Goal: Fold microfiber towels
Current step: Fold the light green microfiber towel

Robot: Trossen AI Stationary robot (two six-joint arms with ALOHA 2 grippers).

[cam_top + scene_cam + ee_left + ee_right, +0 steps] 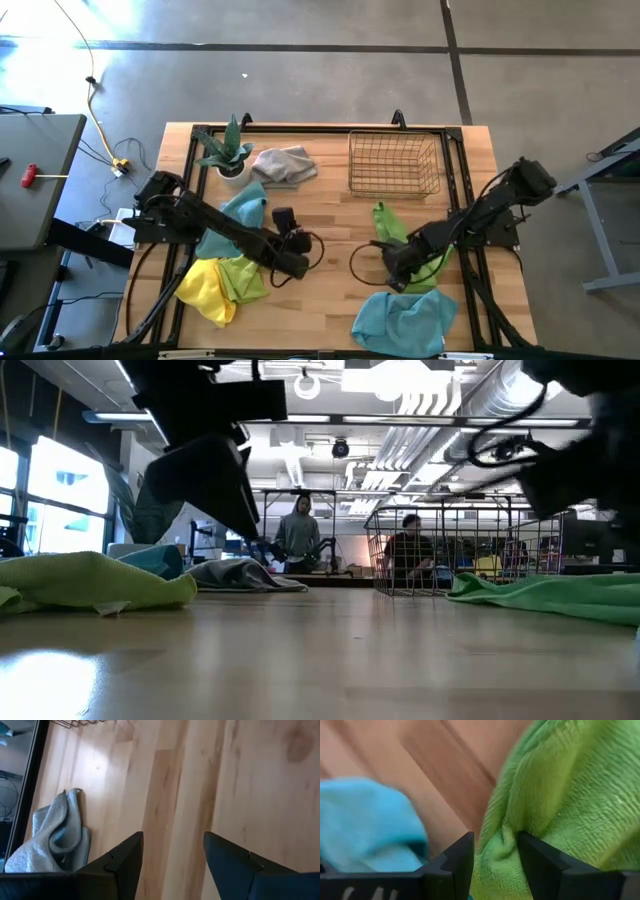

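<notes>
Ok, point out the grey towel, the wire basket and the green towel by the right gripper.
grey towel [284, 164]: high view, middle of the crumpled cloth.
wire basket [437, 166]: high view, right-hand wall.
green towel [390, 222]: high view, bare upper part.

- Smooth grey concrete floor [330, 25] with dark seam lines running across it.
- Light wooden plank tabletop [330, 215] edged by a black metal frame [300, 130].
- Grey side table [35, 180] off to one side, with a yellow cable [97, 110] trailing nearby.
- Bright windows [50, 495], white ceiling ducts [440, 405], two people standing way back.
</notes>
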